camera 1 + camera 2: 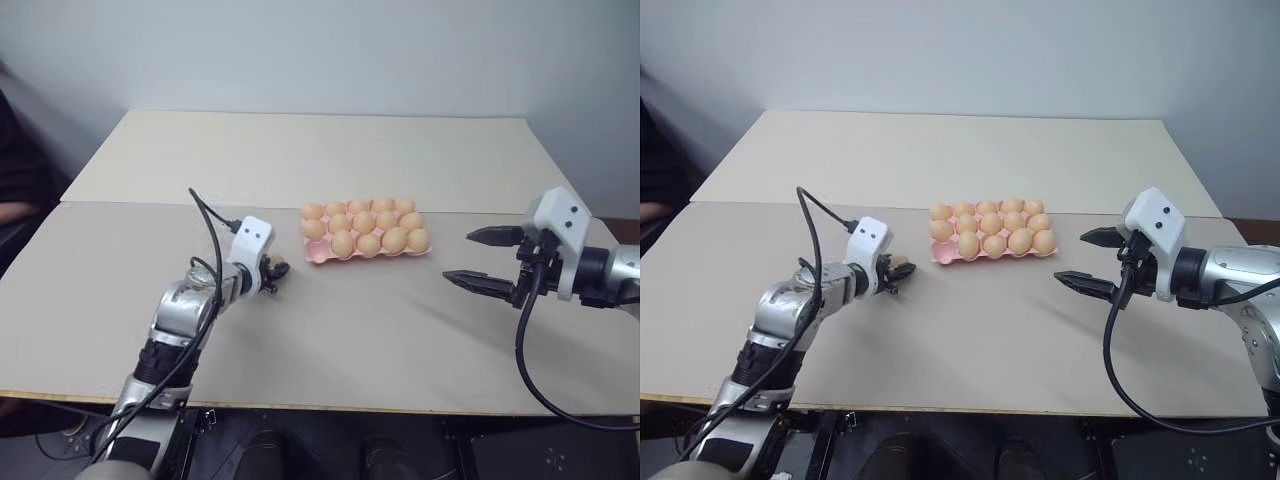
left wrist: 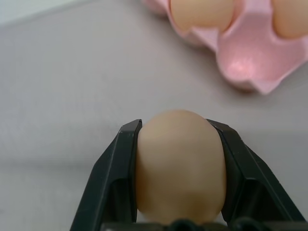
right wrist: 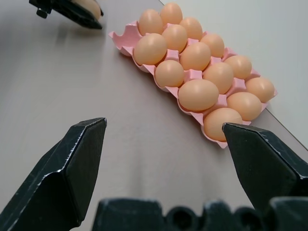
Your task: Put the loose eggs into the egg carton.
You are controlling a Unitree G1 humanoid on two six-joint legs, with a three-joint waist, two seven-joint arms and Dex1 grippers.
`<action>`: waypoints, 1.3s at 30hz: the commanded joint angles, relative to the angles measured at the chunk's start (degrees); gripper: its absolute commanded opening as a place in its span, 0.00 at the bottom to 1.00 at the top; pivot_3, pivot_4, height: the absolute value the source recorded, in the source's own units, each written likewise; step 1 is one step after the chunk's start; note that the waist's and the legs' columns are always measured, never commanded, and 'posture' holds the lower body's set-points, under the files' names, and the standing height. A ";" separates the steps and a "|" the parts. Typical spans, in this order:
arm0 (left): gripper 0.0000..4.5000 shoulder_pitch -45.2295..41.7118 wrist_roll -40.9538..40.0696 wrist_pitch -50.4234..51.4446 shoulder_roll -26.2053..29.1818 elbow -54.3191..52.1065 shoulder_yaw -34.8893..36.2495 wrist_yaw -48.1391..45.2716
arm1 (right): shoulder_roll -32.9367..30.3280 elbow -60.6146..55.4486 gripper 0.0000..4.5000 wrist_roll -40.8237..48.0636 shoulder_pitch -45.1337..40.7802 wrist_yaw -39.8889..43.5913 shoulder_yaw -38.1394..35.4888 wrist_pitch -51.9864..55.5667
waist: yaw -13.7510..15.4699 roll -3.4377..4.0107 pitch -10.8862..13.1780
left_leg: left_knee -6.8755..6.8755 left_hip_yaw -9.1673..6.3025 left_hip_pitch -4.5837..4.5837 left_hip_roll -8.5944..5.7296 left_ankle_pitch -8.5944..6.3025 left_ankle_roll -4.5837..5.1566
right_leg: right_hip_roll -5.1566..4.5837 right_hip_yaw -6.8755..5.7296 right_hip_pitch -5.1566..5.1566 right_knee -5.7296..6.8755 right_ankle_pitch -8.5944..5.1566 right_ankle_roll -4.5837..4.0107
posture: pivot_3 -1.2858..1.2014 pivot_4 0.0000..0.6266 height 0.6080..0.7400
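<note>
My left gripper (image 2: 180,126) is shut on a loose egg (image 2: 180,166), a tan oval held between both black fingers just above the table. It hovers a short way left of the egg carton (image 1: 318,256), a pink tray holding several identical eggs. The carton's near-left corner cup (image 2: 245,57) is empty. My right gripper (image 1: 458,257) stands open and empty to the right of the carton, its fingers pointing toward it. The right wrist view shows the carton (image 3: 120,38) and, beyond it, the left gripper with the egg (image 3: 89,7).
The table (image 1: 350,330) is made of two beige boards with a seam just behind the carton. Its front edge runs close below my arms. A person's hand (image 1: 15,210) rests at the far left edge. A black cable loops over each arm.
</note>
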 commanded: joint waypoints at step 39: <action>1.00 -5.56 5.55 -13.64 -14.45 7.33 -0.02 3.72 | -0.62 -3.14 1.00 2.61 0.90 -1.77 -1.97 2.94 | 0.10 -0.01 0.00 | 0.01 -0.02 0.01 -0.01 0.00 0.00 | 0.01 -0.01 0.04 -0.03 0.01 0.01 | 0.52 0.24 1.00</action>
